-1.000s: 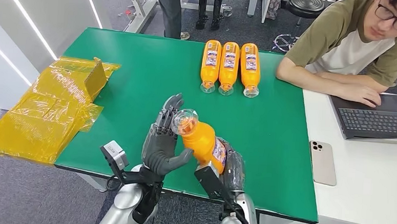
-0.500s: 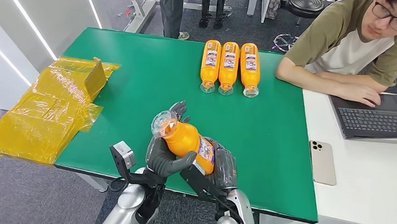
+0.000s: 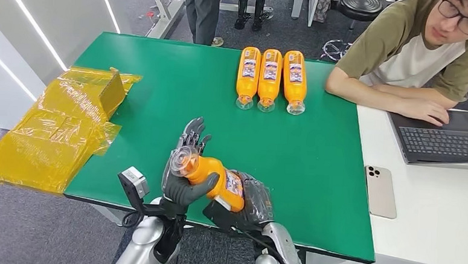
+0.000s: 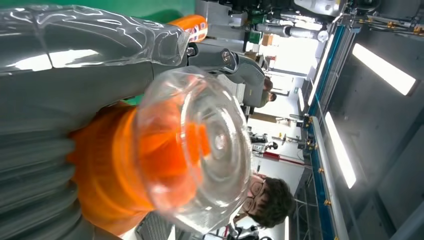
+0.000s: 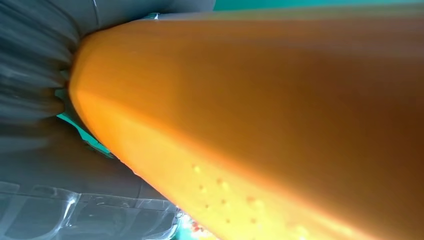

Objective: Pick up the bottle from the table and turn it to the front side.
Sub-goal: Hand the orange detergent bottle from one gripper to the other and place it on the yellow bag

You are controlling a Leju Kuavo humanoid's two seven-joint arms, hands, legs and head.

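Observation:
An orange bottle (image 3: 216, 174) with a clear domed end (image 3: 185, 159) and a colourful label hangs tilted above the green table's (image 3: 315, 154) near edge. My left hand (image 3: 179, 180) is open around it near the clear end, thumb across the front and fingers behind. My right hand (image 3: 251, 200) holds the labelled body from below. In the left wrist view the clear dome (image 4: 200, 150) sits against the grey hand (image 4: 60, 70). In the right wrist view the orange body (image 5: 280, 110) lies against the right hand (image 5: 35, 85).
Three more orange bottles (image 3: 270, 78) lie side by side at the table's far side. A crumpled yellow bag (image 3: 56, 129) hangs over the left edge. A person (image 3: 417, 51) sits at the right with a laptop (image 3: 442, 143); a phone (image 3: 381, 191) lies nearby.
My right hand has carried the bottle left and closer to the near edge. Its clear end has swung left and lower, and the label now shows more.

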